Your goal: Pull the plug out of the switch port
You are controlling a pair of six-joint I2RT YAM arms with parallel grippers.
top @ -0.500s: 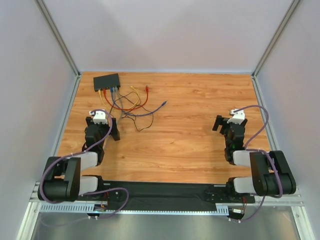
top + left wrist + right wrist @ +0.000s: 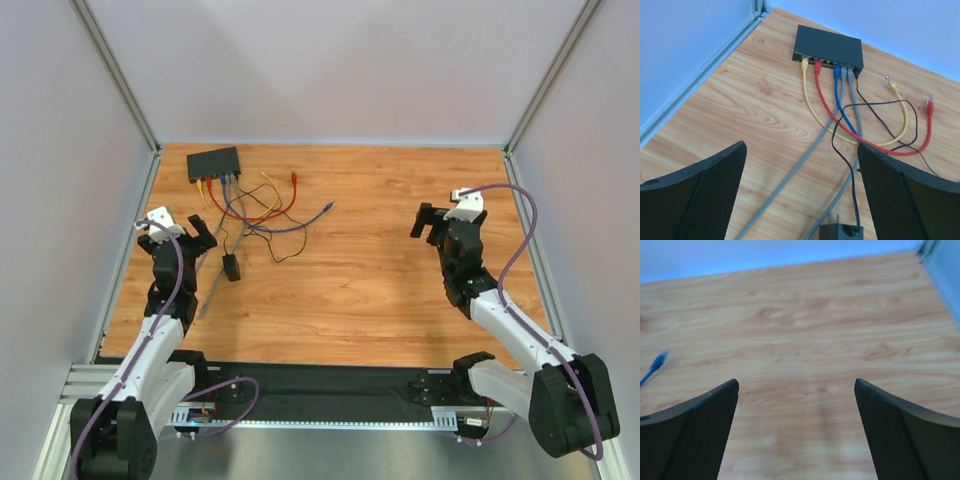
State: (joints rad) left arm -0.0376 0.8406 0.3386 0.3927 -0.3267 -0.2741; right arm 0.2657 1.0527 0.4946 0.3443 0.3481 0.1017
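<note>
Several plugs [image 2: 817,65] sit in the switch [image 2: 829,46]; the left gripper [image 2: 801,146] faces it, the right gripper [image 2: 796,382] hangs well apart from it, both with fingers spread.

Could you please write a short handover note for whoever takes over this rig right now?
Left gripper: open, empty, aimed at the switch from the near side, not touching it.
Right gripper: open, empty, over the table on the right side.
Switch: far-left corner, with yellow, red, blue and two grey plugs seated.
Done: no plug pulled.
Left: reach in, grip one plug, pull it out.
</note>
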